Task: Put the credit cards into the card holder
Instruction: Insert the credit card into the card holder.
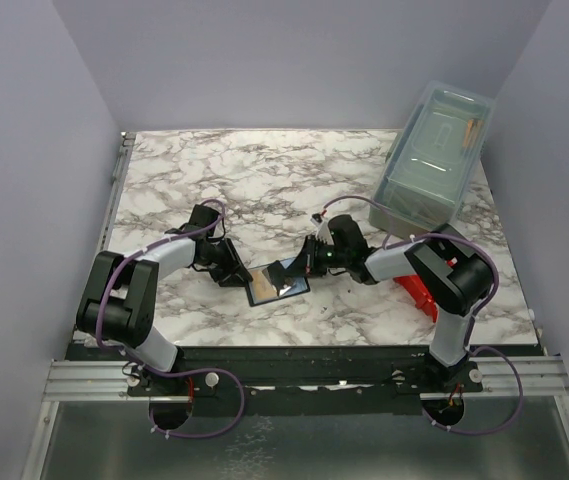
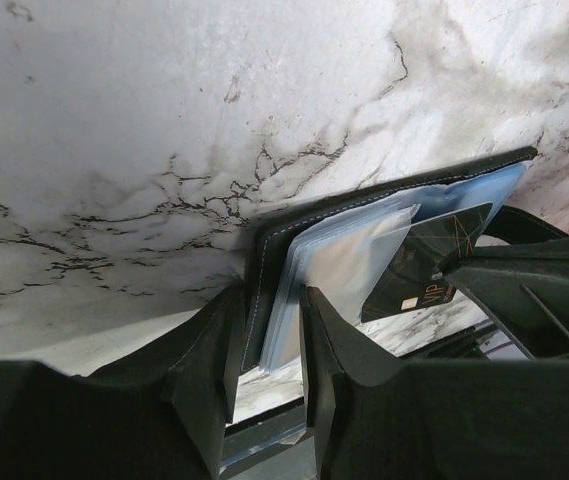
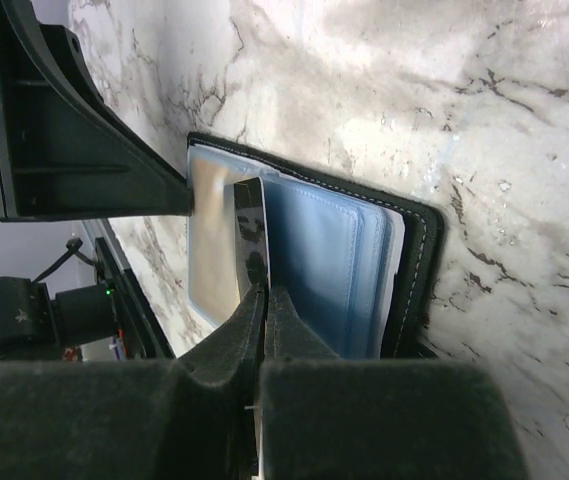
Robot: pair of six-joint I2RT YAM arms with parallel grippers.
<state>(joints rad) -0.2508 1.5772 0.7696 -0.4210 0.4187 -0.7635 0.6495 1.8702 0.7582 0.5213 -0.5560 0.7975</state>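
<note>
Card holder (image 2: 260, 255) edge pinched in narrow left tool (image 2: 269, 300); right tool (image 3: 266, 298) clamped on credit card (image 3: 249, 230).

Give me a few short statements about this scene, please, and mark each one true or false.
1. The right pincer is shut on a card. True.
2. The card holder lies closed. False: it lies open, with its pale blue sleeves showing.
3. The left pincer has a finger on either side of the card holder's edge. True.
4. The clear lidded box stands at the near left corner of the table. False: it stands at the far right.
</note>
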